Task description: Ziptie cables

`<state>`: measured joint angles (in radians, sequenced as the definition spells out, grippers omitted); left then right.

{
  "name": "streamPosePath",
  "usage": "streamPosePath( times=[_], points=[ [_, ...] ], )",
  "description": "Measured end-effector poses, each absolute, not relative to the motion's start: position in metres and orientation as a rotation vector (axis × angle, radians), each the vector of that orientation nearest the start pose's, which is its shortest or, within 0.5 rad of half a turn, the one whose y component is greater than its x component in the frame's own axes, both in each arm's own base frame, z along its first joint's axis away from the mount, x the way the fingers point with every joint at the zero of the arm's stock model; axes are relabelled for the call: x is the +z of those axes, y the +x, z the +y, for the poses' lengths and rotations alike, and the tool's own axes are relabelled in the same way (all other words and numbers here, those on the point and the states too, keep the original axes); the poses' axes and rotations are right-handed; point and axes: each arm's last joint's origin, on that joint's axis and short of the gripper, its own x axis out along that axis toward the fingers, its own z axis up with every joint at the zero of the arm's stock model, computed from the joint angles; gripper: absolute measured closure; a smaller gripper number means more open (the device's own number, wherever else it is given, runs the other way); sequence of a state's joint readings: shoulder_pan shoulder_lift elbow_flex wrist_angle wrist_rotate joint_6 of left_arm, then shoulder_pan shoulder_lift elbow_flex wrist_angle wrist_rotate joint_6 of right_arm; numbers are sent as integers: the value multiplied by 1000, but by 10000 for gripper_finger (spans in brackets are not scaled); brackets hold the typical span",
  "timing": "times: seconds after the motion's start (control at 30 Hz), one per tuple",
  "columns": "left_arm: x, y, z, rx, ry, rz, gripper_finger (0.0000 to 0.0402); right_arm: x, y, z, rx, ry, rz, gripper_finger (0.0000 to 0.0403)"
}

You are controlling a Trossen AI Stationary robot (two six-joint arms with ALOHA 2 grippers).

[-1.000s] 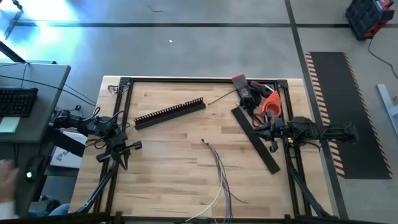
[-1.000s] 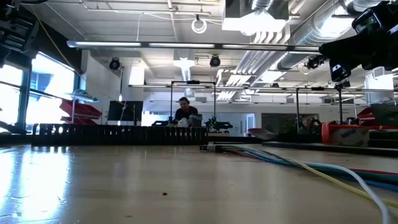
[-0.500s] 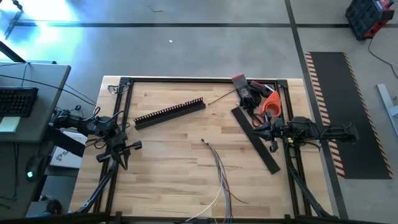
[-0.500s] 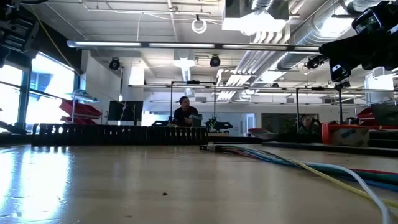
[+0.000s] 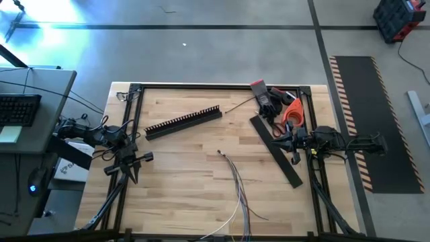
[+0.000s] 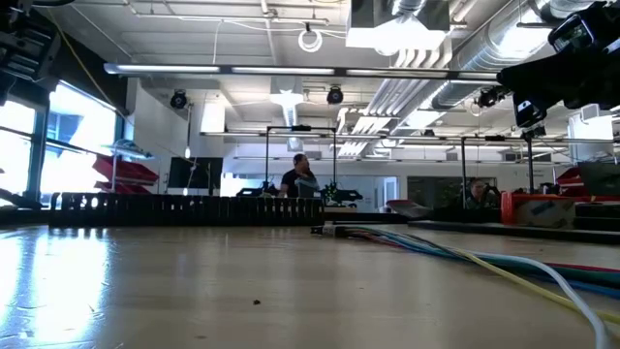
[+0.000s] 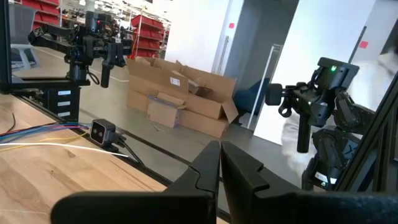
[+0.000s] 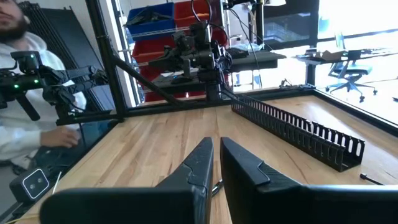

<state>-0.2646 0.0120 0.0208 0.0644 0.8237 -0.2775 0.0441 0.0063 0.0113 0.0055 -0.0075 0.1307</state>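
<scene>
High view: the cables (image 5: 236, 185) lie loose on the wooden counter (image 5: 181, 154), a thin bundle running from near the middle toward the near edge, where the strands fan out. No arm touches them. The left end effector (image 5: 133, 168) hangs over the counter's left edge, well apart from the cables, fingers pressed together and holding nothing. The right end effector (image 5: 293, 153) sits at the right side above a flat black strip (image 5: 275, 150), its fingers likewise closed and empty.

A black slotted duct (image 5: 183, 122) lies slantwise at the far left of the counter, apart from the cables. Red and orange tools (image 5: 279, 104) are heaped in the far right corner.

Low view: the cables (image 6: 455, 254) stretch across the counter from the middle to the right foreground, coloured and white strands side by side; the duct (image 6: 174, 206) stands behind them. A person (image 6: 298, 178) shows far back in the room.

Left wrist view: the closed fingers (image 7: 214, 168) point past the counter's edge toward cardboard boxes (image 7: 180, 99) on the floor.

Right wrist view: the closed fingers (image 8: 214, 165) face across the counter, with the duct (image 8: 292, 129) beyond and a person's sleeve (image 8: 37, 68) at the side
</scene>
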Motion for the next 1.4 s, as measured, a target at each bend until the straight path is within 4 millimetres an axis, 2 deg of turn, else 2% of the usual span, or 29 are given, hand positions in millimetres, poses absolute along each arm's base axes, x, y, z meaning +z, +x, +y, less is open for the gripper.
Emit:
streamPosePath(
  times=[0.4, 0.53, 0.7, 1.07, 1.17, 1.4],
  points=[
    [176, 79, -43, -1083, -204, 55, 402, 167, 97, 5, 52, 131, -7, 387],
    [179, 81, -42, -1006, -103, -44, 402, 167, 97, 4, 52, 131, -7, 387],
    [187, 83, -40, -883, -83, -149, 402, 167, 97, 5, 52, 131, -7, 387],
    [189, 84, -38, -785, -51, -192, 402, 167, 97, 4, 52, 131, -7, 387],
    [194, 86, -34, -625, 0, -262, 402, 167, 97, 5, 52, 131, -7, 387],
    [195, 93, -24, -231, -161, -245, 401, 167, 97, 4, 52, 131, -7, 387]
  ],
)
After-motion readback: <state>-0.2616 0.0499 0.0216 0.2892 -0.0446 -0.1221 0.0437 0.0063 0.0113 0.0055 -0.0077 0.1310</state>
